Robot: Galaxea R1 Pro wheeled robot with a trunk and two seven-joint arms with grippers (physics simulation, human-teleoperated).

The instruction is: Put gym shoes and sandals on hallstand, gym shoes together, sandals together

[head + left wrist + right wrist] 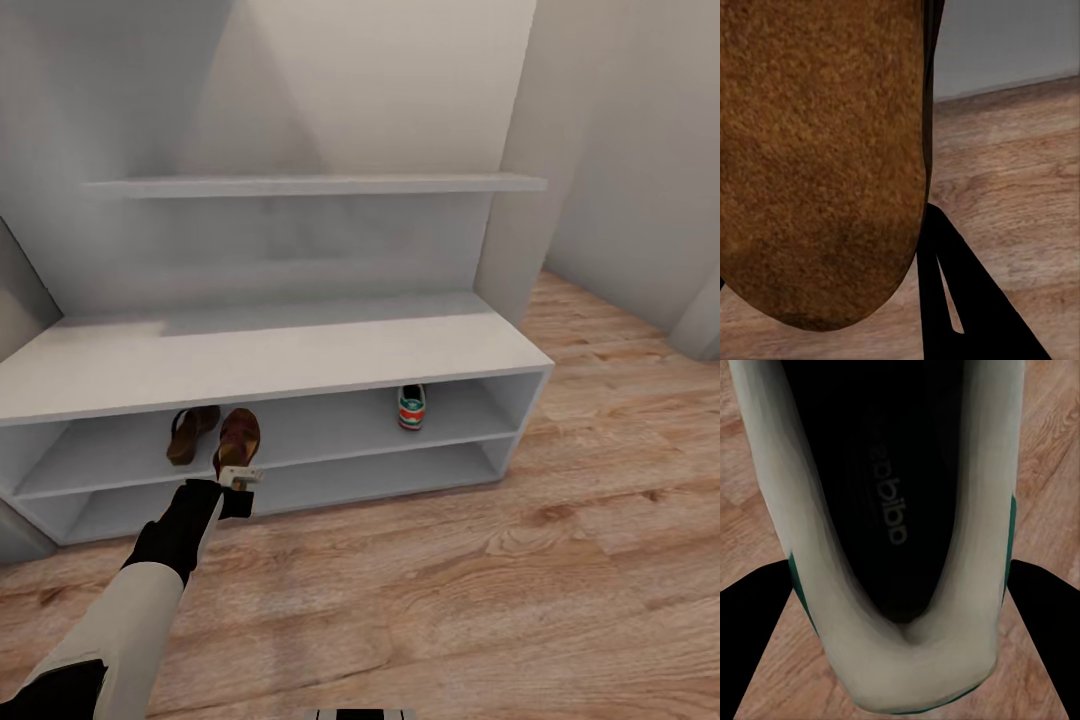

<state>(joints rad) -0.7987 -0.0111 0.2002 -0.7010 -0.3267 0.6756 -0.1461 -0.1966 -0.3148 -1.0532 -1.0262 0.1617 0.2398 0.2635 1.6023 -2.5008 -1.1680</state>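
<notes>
The pale grey hallstand [300,355] faces me. One brown sandal [186,432] lies on its upper tier at the left. Just right of it, a second sandal [238,438] is at the tier's front edge, with my left gripper [240,478] shut on its near end. The left wrist view has that sandal's brown sole [817,157] close up beside a black finger [960,300]. One gym shoe [411,406] stands on the same tier, further right. My right gripper [900,660] is shut on the other gym shoe [892,510], above the wood floor [1050,457].
A long grey wall shelf [320,185] hangs above the bench top. White walls close in at the right, with a corner [520,200] beside the hallstand's right end. Wood plank floor [500,560] stretches in front and to the right.
</notes>
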